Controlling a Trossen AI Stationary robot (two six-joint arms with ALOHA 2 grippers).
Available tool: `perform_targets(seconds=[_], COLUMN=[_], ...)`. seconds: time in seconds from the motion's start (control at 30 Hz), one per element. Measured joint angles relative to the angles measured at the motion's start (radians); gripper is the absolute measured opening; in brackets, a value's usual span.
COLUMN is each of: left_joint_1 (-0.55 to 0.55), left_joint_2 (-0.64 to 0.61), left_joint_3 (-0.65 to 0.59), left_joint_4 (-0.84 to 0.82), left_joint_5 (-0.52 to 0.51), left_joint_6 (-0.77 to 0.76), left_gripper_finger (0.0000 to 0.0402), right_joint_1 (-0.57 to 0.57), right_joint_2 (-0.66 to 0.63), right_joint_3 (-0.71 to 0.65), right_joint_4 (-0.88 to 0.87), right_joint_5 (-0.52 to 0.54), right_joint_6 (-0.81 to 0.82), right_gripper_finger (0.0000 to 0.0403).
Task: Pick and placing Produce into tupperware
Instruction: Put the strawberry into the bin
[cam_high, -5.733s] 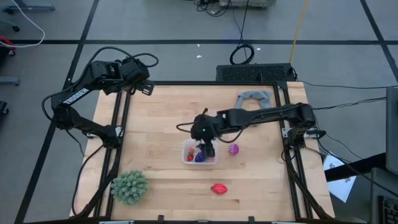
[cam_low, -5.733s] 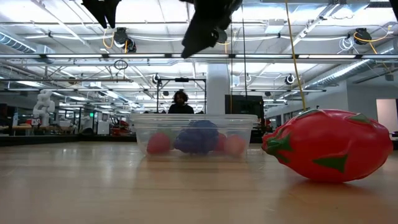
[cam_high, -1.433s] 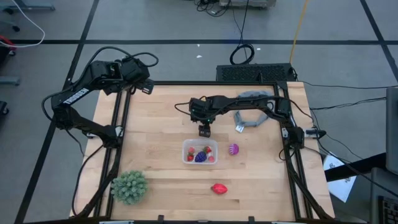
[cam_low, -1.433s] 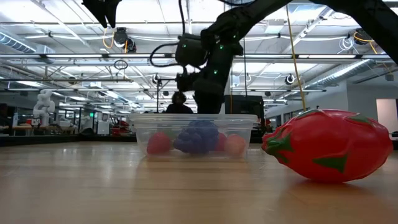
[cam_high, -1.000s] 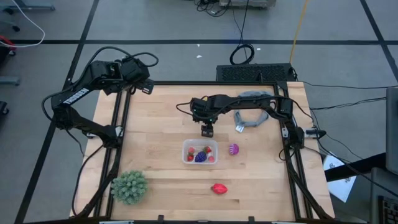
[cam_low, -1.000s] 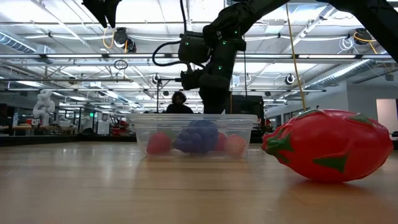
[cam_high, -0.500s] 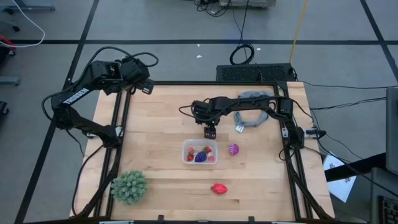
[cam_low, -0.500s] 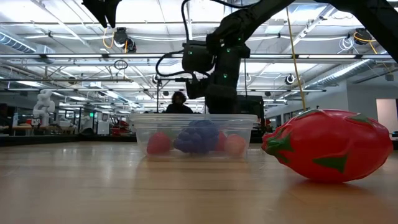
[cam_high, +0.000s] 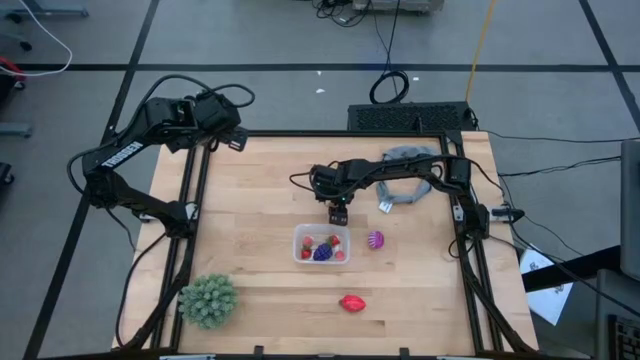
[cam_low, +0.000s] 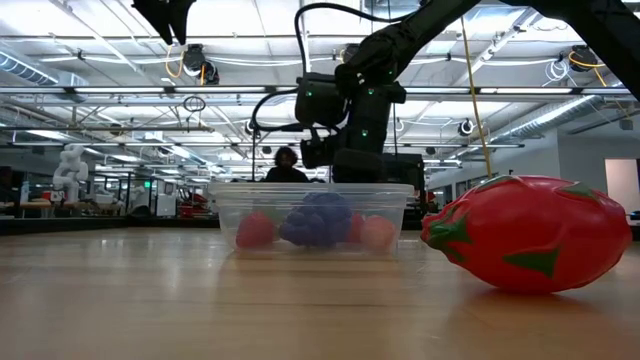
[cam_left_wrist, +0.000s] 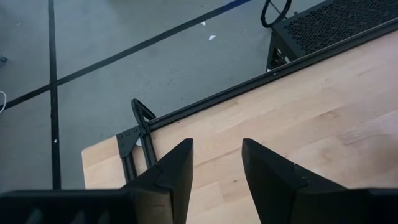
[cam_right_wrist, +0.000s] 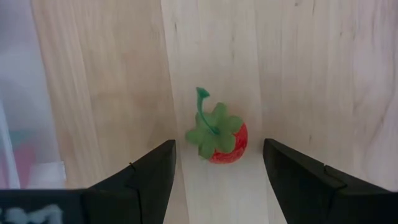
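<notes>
A small red strawberry with a green leafy stalk (cam_right_wrist: 221, 142) lies on the wood just beyond the far side of the clear tupperware (cam_high: 322, 244). My right gripper (cam_right_wrist: 217, 147) hangs over it, open and pointing down, one finger on each side and not touching it. The tupperware (cam_low: 310, 215) holds red berries and a dark purple fruit. A magenta fruit (cam_high: 375, 239) lies to the right of it. A larger red oval fruit (cam_high: 351, 302) lies nearer the front edge. My left gripper (cam_left_wrist: 216, 165) waits open, high over the far left corner.
A green spiky ball (cam_high: 208, 300) sits at the near left. A grey cloth ring (cam_high: 405, 172) lies at the far right, under my right arm. The red oval fruit (cam_low: 530, 235) fills the low view's right side. Bare wood spreads left of the tupperware.
My right gripper has sunk toward the table just beyond the tupperware's far side, drifting toward the far edge and slightly right. Its fingers have stayed apart.
</notes>
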Motion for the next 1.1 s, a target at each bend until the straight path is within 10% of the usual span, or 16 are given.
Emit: perform_targets(seconds=[1.1], left_joint_1=[0.000], left_joint_2=[0.000], left_joint_3=[0.000], left_joint_4=[0.016], left_joint_5=[0.000], left_joint_6=[0.006], left_gripper_finger=[0.0143], right_joint_1=[0.000], right_joint_2=[0.000], right_joint_3=[0.000], right_joint_4=[0.016], right_joint_5=[0.003], right_joint_6=[0.002], right_gripper_finger=[0.0150])
